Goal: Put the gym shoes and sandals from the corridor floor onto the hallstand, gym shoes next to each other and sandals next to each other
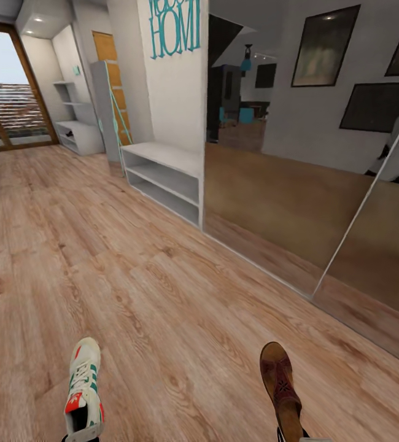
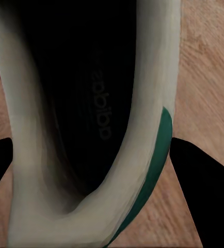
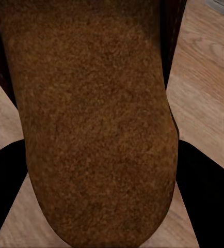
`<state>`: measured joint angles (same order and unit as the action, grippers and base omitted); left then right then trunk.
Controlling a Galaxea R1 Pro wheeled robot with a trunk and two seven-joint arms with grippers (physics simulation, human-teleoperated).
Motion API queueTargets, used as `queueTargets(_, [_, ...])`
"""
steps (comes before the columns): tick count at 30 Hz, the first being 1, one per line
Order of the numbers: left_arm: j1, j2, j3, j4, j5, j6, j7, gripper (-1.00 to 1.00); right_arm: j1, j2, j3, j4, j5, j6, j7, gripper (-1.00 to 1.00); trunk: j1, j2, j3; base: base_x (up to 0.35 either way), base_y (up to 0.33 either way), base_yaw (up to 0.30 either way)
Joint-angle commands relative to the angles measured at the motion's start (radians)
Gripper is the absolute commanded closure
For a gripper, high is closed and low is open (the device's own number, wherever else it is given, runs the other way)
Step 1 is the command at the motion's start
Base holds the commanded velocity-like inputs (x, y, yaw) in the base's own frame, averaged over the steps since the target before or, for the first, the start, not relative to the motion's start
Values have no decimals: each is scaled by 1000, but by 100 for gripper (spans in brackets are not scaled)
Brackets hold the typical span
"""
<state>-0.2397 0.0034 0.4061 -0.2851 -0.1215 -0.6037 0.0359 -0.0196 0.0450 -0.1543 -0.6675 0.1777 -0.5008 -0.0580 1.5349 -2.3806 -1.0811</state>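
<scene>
One white gym shoe [image 1: 83, 383] with green stripes and red accents points away from me at the lower left of the head view, over the corridor floor [image 1: 162, 294]. My left gripper [image 2: 109, 170] is shut on its heel rim, with dark fingers [image 2: 207, 191] on both sides. One brown sandal [image 1: 280, 383] points forward at the lower right. Its tan footbed [image 3: 96, 119] sits in my right gripper [image 3: 101, 206], which is shut on it. The pale grey hallstand [image 1: 80, 129], with staggered shelves above, stands far off at the back left.
A low pale grey shelf unit [image 1: 162, 175] with two open slots stands against the right wall under teal lettering. Mirrored sliding doors [image 1: 298, 202] run along the right. A glass door [image 1: 6, 92] closes the corridor's far end. Open wood floor stretches ahead.
</scene>
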Motion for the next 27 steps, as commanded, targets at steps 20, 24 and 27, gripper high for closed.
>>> queueTargets(20, [-1,0,5,1,-10,-2,4,100,0,1,-3,-1,11,-2,-5,100,0,0,-18,83,68,263])
queueTargets(24, [-1,0,5,1,-10,-2,4,100,0,1,-4,-1,11,-2,-5,100,0,0,-21,0,0,263])
queueTargets(27, [-1,0,5,1,-10,-2,4,100,0,1,-3,0,11,-2,-5,100,0,0,-24,0,0,263])
